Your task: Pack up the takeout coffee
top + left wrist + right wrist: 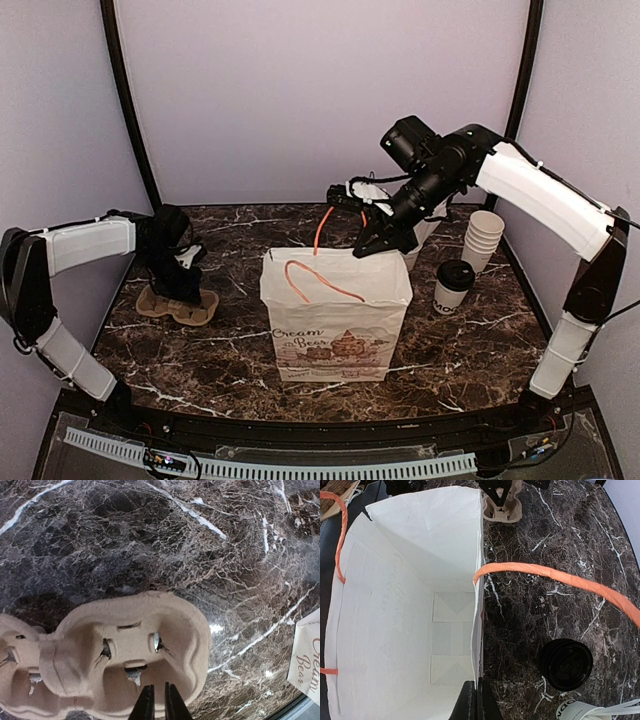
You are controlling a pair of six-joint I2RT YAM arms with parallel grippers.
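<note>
The takeout coffee [455,285], a white cup with a black dome lid, stands on the table right of the white paper bag [335,325]. In the right wrist view I look down on a stack of black lids behind the bag. My right gripper [378,243] is shut on the bag's back wall at its top edge [477,702], and the bag [395,605] stands open and empty. My left gripper [180,285] is down on a brown pulp cup carrier [178,303]. Its fingers [156,705] are closed to a thin gap over the carrier's near rim [120,645].
A stack of lidless white cups [484,240] stands at the back right. A white cup holding white sticks [582,712] is just behind the coffee. The bag's orange handle [555,577] arcs over the table. The carrier also shows in the right wrist view [502,507].
</note>
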